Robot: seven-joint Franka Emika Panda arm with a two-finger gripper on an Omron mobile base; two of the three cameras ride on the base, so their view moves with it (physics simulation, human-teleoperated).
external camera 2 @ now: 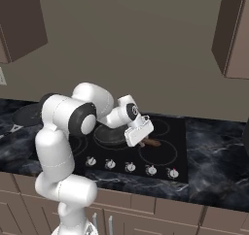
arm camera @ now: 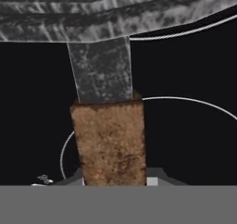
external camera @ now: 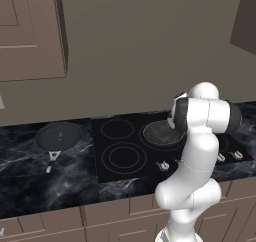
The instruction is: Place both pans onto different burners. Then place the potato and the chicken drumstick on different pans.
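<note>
Hand view shows the gripper (external camera 2: 142, 138) clenched on the dark grey pan's (external camera: 161, 134) long brown wooden handle (arm camera: 111, 142) over a ringed burner (arm camera: 152, 140) of the black glass cooktop (external camera: 122, 158) — first pan apparently being placed — next, release it and fetch the black pan (external camera: 59, 137) from the marble counter (external camera: 30, 178).

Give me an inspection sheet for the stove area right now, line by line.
Surface: black glass cooktop set in dark marble counter.
Job's things: wooden-handled pan on the centre burner; black pan on the counter, left of the cooktop.
Clutter: nothing seen.
Grippers: gripper shut on the brown handle.
Cables: nothing seen.
Surroundings: silver knobs, brown cabinets, beige wall.
</note>
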